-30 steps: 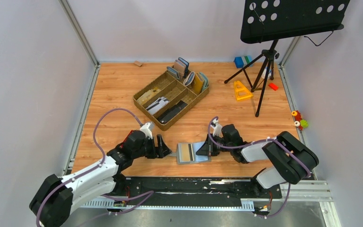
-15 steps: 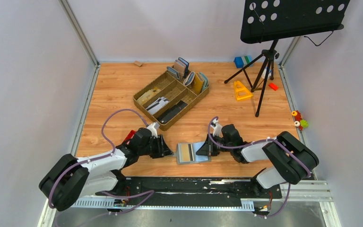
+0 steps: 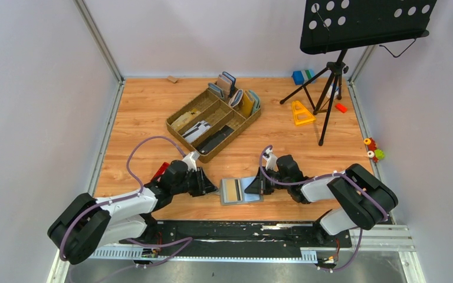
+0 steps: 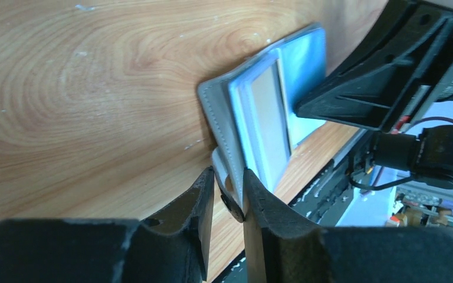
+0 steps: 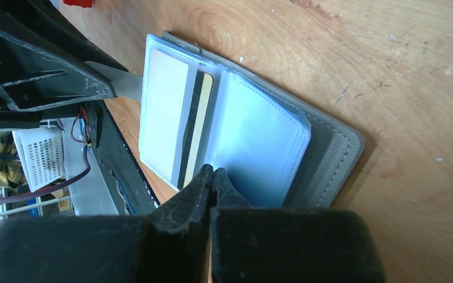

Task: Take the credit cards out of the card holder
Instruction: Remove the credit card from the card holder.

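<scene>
The card holder (image 3: 240, 191) lay open and flat at the near edge of the bench (image 3: 141, 112), between the two claws. Its grey cover faced down and its light blue leaves faced up. The fingers of the left claw (image 4: 229, 197) stood close on either side of the small grey tab (image 4: 220, 167) at the holder's left edge. They seemed to pinch it, though the wrist view was too tight to be sure both sides touched. The right claw (image 5: 212, 174) was clenched, tips together with nothing between them. They rested on the right-hand leaf (image 5: 259, 147), about midway between its near and far edges. In the left-hand leaf a card (image 5: 196, 127) with a black stripe showed under clear plastic, with a pale card (image 5: 164, 112) just beside it.

Farther back, well apart from the holder, sat a brown tray (image 3: 186, 142) with upright wallets (image 3: 236, 95) at its far end. To the right a tripod (image 3: 330, 73) carried a black perforated desk (image 3: 365, 23). A yellow triangle (image 3: 301, 113) lay near its feet, and a blue block (image 3: 299, 76) sat by the far wall.
</scene>
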